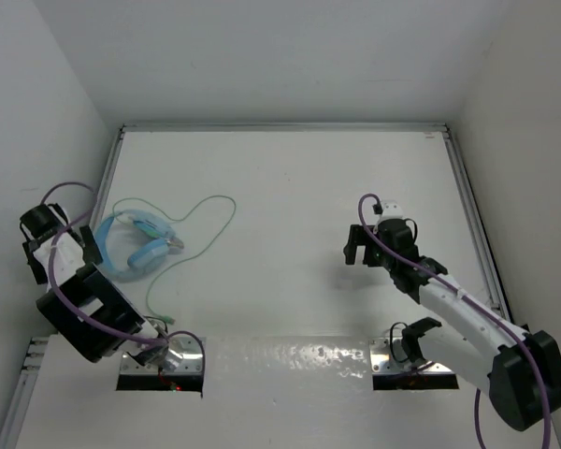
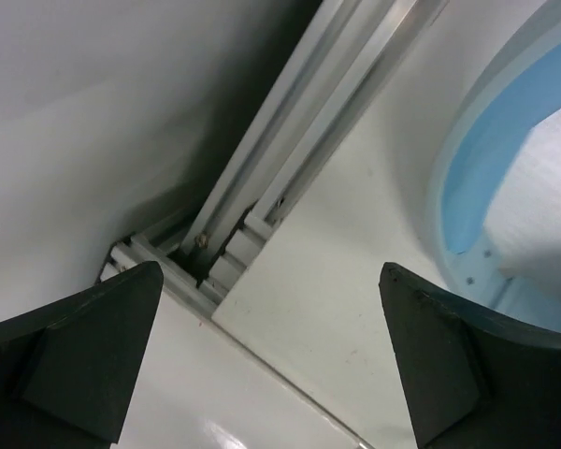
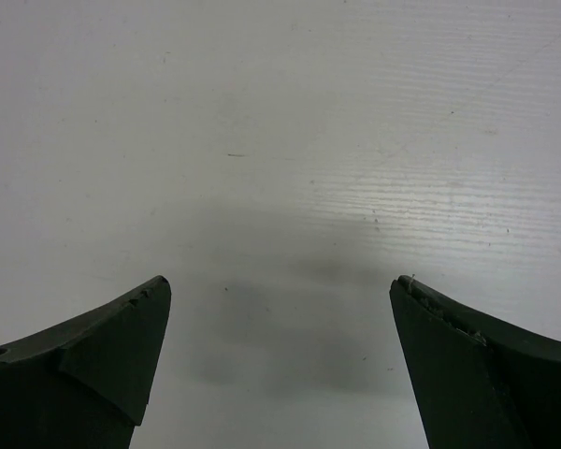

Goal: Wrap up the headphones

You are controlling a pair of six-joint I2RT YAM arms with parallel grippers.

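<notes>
At the left side of the surface (image 1: 290, 187), near its left edge, the headphones (image 1: 136, 245) lie flat. The light blue headband curves toward the left and the earcups sit toward the right. The thin pale green cable (image 1: 226, 197) runs from them in a loose loop toward the far right. It then trails back toward the near side and ends in the plug (image 1: 168, 324), close to the left arm's base.

The left end effector (image 1: 87, 245) is positioned just beside the headband, on its left. In the left wrist view the end effector (image 2: 269, 281) stands wide apart with nothing between its fingers. The blue arc of the headphones (image 2: 467, 178) lies beyond the right finger, and the aluminium rail (image 2: 290, 140) bordering the surface runs diagonally ahead. Contact between this end effector and the headband cannot be determined.

The right end effector (image 1: 358, 245) sits right of centre, well apart from the headphones and the cable. In the right wrist view the end effector (image 3: 280, 285) is likewise spread wide and holds nothing. Only bare white surface and its own shadow appear beneath it.
</notes>
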